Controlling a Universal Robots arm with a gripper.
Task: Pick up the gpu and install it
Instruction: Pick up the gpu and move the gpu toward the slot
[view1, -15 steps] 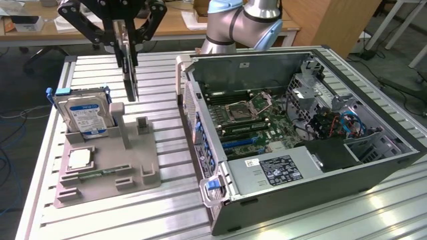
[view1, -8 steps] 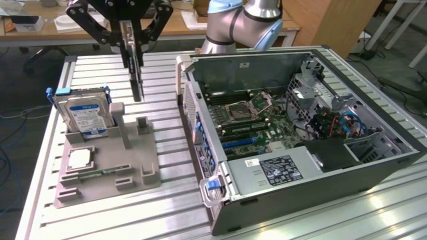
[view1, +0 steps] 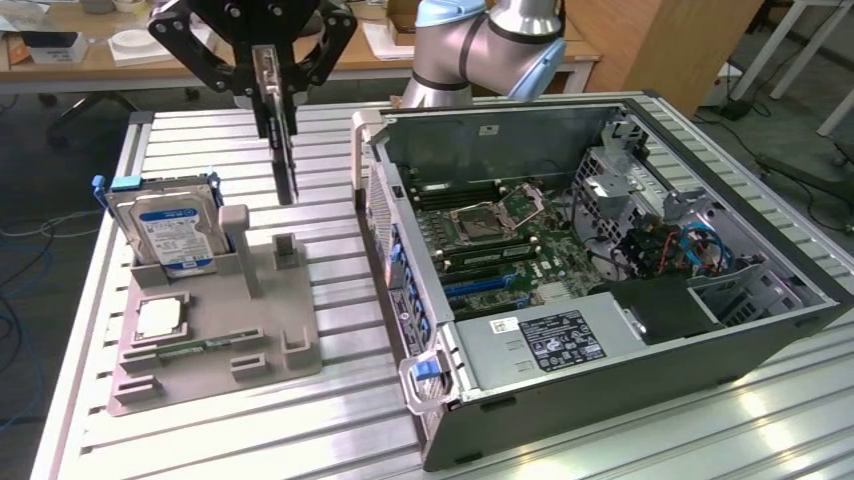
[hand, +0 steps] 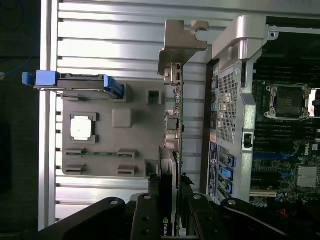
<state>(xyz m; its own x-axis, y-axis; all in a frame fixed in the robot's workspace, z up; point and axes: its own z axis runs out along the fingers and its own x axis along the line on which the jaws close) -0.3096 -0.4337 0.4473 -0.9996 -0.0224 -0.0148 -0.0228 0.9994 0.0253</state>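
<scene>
The gpu (view1: 283, 150) is a thin dark card that hangs upright, edge-on, from my gripper (view1: 271, 95), which is shut on its upper edge. It is lifted clear above the grey holder (view1: 267, 350), on the exterior view's left of the open computer case (view1: 747, 330). In the wrist view the gpu (hand: 175, 125) runs away from my gripper (hand: 167, 200), and its silvery end bracket (hand: 180, 42) is at the far end, beside the case's rear panel (hand: 227, 100). The motherboard (view1: 521, 240) lies exposed inside the case.
The grey holder carries a silver hard drive with a blue-white label (view1: 167, 230), a square processor (view1: 160, 318) and a green memory stick (view1: 200, 348). The slatted metal table (view1: 267, 440) reaches to an edge at the exterior view's left. The arm's body (view1: 481, 50) rises behind the case.
</scene>
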